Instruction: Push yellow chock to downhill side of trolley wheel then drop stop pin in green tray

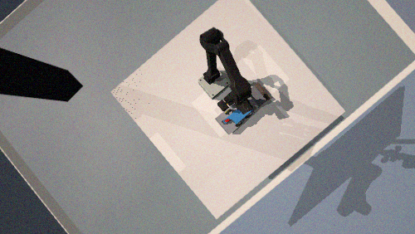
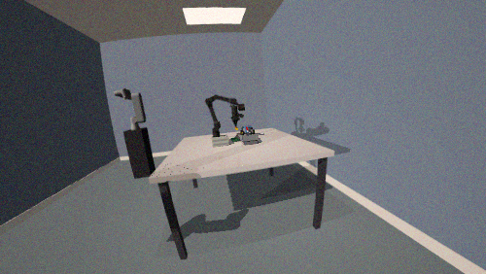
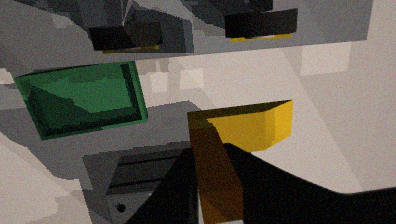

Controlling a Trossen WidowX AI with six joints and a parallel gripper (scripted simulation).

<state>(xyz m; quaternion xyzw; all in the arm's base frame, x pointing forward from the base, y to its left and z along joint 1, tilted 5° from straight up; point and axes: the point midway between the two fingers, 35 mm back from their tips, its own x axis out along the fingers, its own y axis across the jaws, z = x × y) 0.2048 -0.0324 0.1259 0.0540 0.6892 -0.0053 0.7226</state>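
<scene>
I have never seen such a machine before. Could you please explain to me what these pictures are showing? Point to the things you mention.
The black machine is a robot arm with one gripper (image 3: 207, 154). The top picture looks down on a pale table (image 1: 166, 104) (image 2: 243, 162); the exterior one shows it from across the room; the wrist one looks out past the fingers. The gripper is shut on the chock (image 3: 250, 132), yellow with an orange-brown handle. A green tray (image 3: 85, 97) lies nearby. A blue trolley (image 1: 237, 117) stands on a grey ramp (image 1: 232, 129) (image 3: 340, 25), with something red at one end, probably the stop pin.

Top: looking steeply down on the tabletop (image 1: 183, 137) (image 2: 253, 157) from above; exterior: facing it from farther back; wrist: close over the tray (image 3: 87, 97).
</scene>
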